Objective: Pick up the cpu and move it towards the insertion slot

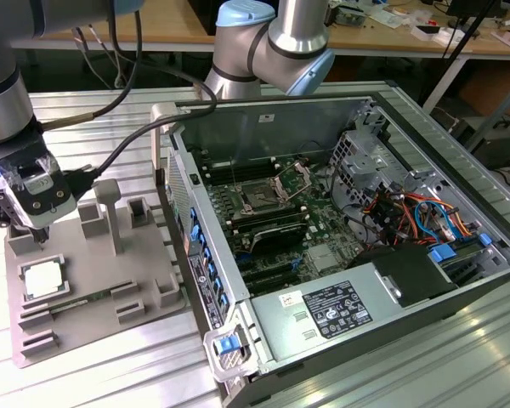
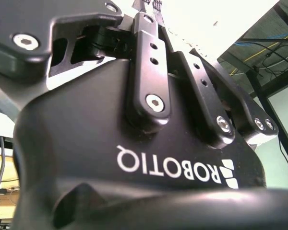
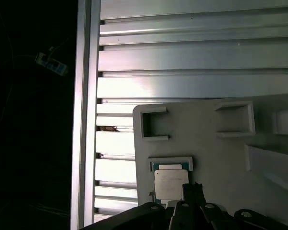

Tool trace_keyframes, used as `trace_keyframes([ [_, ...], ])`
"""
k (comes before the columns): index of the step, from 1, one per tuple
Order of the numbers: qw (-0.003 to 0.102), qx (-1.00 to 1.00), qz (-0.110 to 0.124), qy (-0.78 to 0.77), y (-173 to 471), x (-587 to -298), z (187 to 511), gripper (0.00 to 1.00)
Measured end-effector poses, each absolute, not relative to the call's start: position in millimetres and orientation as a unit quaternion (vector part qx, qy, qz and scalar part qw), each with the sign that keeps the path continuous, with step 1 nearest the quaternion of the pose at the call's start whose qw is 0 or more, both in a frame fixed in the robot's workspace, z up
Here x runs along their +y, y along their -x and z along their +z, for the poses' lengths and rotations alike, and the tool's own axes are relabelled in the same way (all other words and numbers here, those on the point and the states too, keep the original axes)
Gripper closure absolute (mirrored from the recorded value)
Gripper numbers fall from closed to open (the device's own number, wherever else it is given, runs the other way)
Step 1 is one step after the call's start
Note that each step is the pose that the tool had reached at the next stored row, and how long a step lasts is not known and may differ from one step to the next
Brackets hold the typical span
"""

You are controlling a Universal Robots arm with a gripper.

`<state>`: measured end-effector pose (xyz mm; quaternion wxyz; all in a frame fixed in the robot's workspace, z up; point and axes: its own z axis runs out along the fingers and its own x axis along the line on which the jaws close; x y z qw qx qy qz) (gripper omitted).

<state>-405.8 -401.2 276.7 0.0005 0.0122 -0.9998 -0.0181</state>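
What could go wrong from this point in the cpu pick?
1. In the first wrist view the gripper sits by one corner of the cpu, not over its middle. A grasp there might tilt the chip or catch the recess rim of the tray.
2. In the exterior view the raised blocks and the case wall stand between the cpu and the insertion slot. A low carry could clip them.
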Motion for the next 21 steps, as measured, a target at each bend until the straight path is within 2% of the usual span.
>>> trace_keyframes([
  [21, 0.001, -1.0, -0.018, -0.013, 406.5, -407.0, 272.6, 0.89],
])
